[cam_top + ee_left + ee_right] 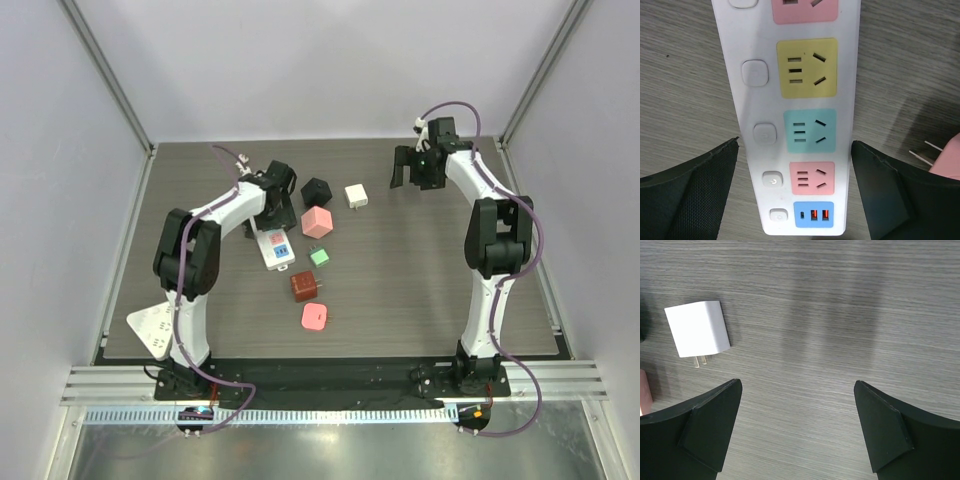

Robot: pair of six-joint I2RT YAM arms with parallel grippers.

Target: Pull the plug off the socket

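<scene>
The socket (752, 45) is a long white power strip lying flat, with pink, yellow, teal and pink outlets and a blue USB panel. Every outlet that shows is empty. Which loose plug is the task's plug I cannot tell. My left gripper (795, 144) is open above the strip, one finger on each side near its USB end. From above, the socket (272, 250) pokes out below my left gripper (268, 212). My right gripper (415, 172) is open at the back right. In its wrist view the right gripper (797, 382) spans bare table, with a white plug (697, 329) lying to its upper left.
Loose plugs lie right of the strip: black (316, 190), white (356, 195), pink (317, 221), small green (319, 256), dark red (305, 286) and coral (315, 318). A pink plug's prongs (922, 154) show by the left gripper's right finger. A white sheet (150, 325) lies at the front left.
</scene>
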